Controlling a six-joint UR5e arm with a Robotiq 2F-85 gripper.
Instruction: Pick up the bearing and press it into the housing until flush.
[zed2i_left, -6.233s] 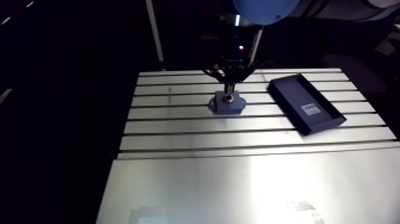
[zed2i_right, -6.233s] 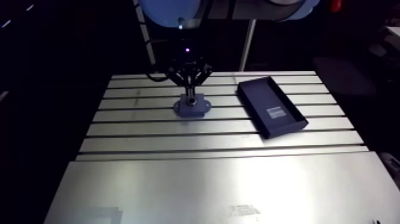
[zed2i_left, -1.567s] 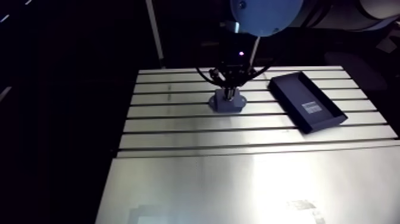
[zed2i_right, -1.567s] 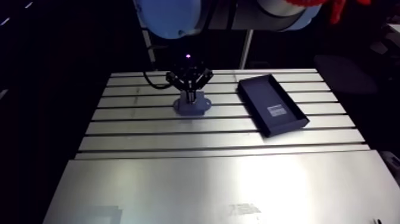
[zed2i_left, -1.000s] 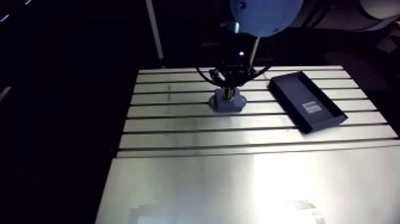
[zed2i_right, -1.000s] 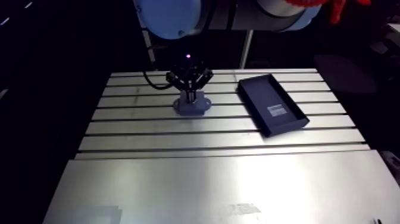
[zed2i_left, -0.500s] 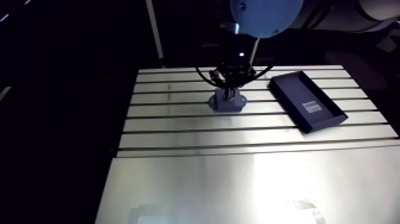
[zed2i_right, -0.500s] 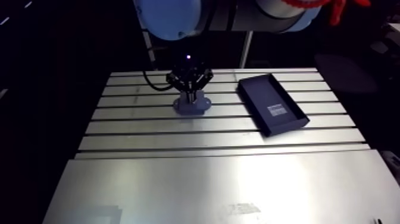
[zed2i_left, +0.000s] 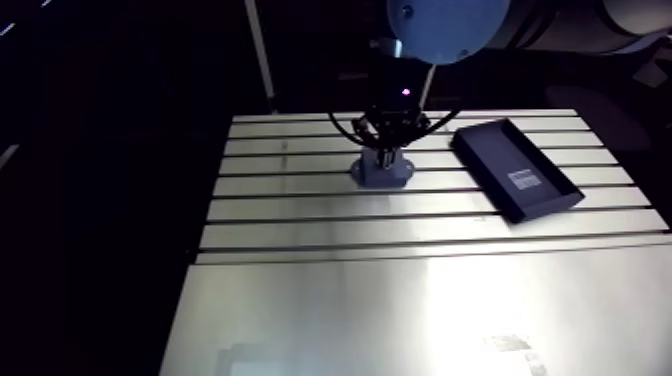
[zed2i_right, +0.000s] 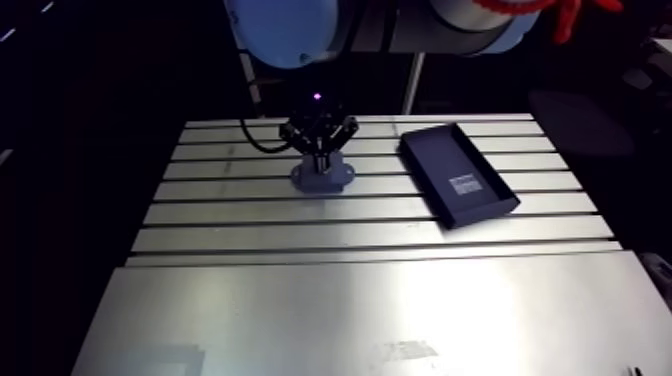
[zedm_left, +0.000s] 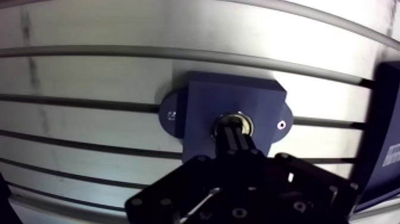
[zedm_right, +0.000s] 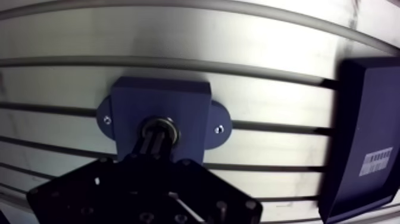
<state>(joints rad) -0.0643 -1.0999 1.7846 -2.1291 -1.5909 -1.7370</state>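
A dark blue housing (zedm_left: 238, 98) with two mounting ears lies on the slotted aluminium table (zed2i_left: 400, 300). The metal bearing (zedm_left: 243, 121) sits in its central bore, showing as a bright ring. My gripper (zedm_left: 233, 128) stands straight over the housing, shut, with both fingertips together on the bearing's middle. The fingers hide the bearing's centre. How deep the bearing sits I cannot tell. In the arm view the gripper (zed2i_left: 383, 155) comes down onto the housing (zed2i_left: 384, 176) at the table's far middle.
A dark rectangular tray (zed2i_left: 513, 170) with a white label lies on the table beside the housing, a short gap away; its edge shows in the wrist view as the tray (zedm_right: 363, 119). Slots run across the table's far half; the near half is a smooth plate.
Since the earliest frames the arm's joint has dropped a little and the view has shifted slightly. The gripper stays on the housing; just before now nothing visibly moves.
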